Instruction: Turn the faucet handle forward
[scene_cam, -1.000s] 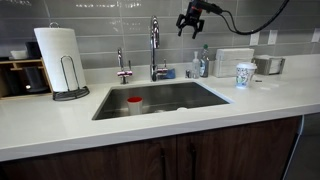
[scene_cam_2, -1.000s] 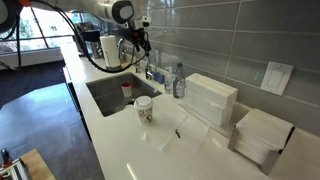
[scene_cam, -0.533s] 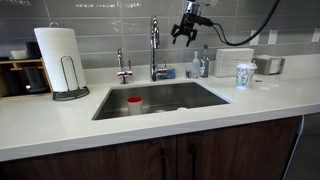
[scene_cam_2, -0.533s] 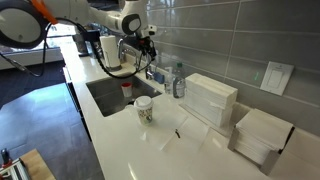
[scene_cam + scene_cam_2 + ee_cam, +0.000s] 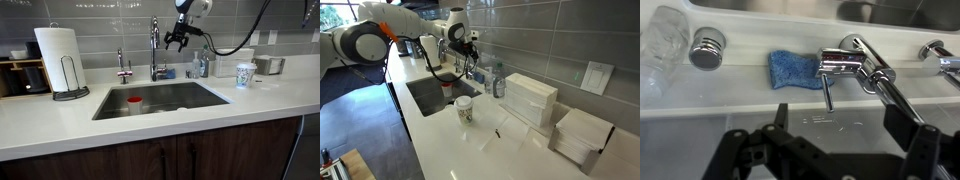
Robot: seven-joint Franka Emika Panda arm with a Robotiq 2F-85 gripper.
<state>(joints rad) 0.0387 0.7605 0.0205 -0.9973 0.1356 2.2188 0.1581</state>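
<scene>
The tall chrome gooseneck faucet (image 5: 154, 45) stands behind the sink (image 5: 200, 104). In the wrist view its lower body (image 5: 845, 65) lies below me and the faucet handle (image 5: 826, 92), a slim chrome lever, sticks out toward me over the counter ledge. My gripper (image 5: 176, 42) hangs in the air just right of the gooseneck, above the handle. In the wrist view the gripper (image 5: 840, 128) is open and empty, one finger on each side of the handle's tip, above it and not touching. The gripper also shows in an exterior view (image 5: 470, 52).
A blue sponge (image 5: 792, 68), a round chrome cap (image 5: 707, 50) and a clear bottle (image 5: 662, 45) lie beside the faucet. The small tap (image 5: 122, 68) stands left of it. A red cup (image 5: 134, 103) sits in the sink. A paper cup (image 5: 245, 75) and a paper towel roll (image 5: 58, 55) stand on the counter.
My gripper has moved left and down from above the bottles to beside the gooseneck. It stays open. The faucet handle has not moved.
</scene>
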